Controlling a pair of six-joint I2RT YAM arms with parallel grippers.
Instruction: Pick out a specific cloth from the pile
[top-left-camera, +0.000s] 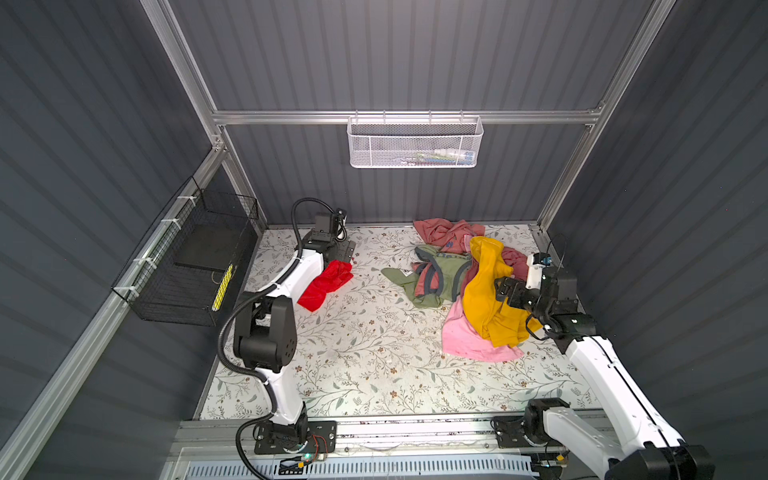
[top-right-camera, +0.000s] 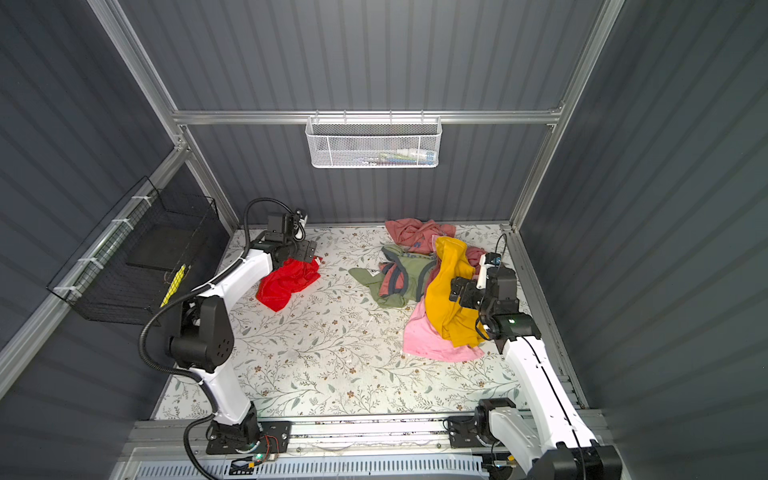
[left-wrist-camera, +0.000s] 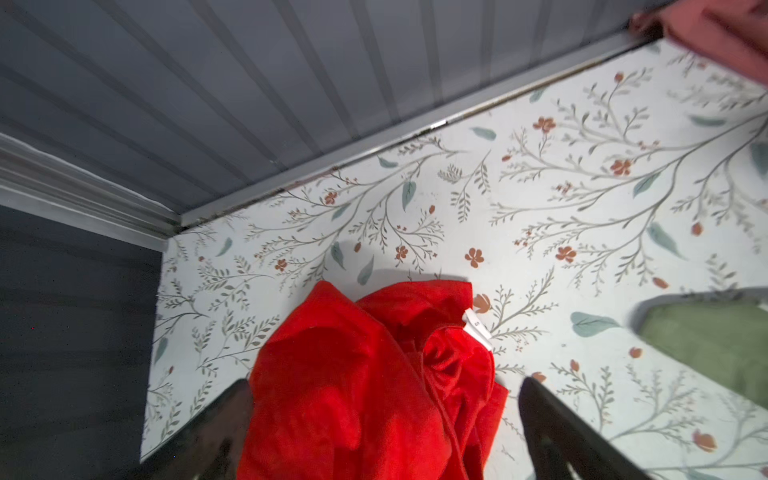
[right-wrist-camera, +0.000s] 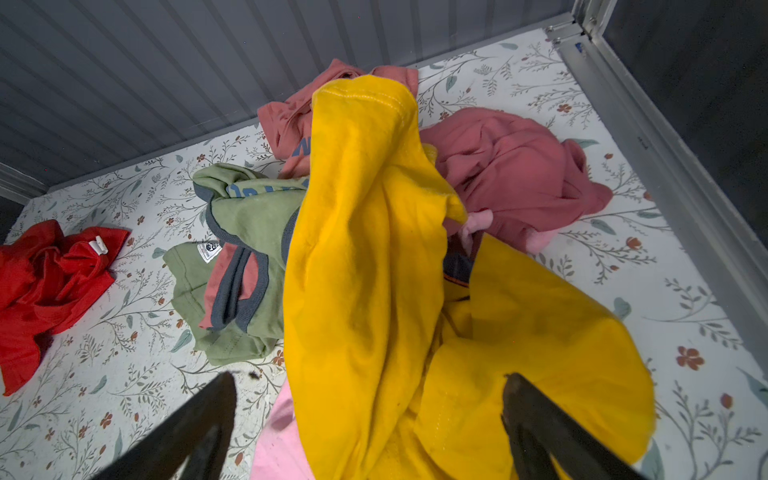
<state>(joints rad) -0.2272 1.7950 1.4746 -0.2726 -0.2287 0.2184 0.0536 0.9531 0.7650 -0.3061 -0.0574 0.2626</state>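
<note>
Red cloth (left-wrist-camera: 365, 386) crumpled, faint sheen, possibly fine-ribbed; pile (top-left-camera: 478, 291) rumpled, matte.

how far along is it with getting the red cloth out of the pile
Done: the red cloth lies alone on the left of the table, clear of the pile. In hand: nothing; the left end effector is open around it, the right end effector open over the yellow shirt. Left: probably only pulling both arms back.
</note>
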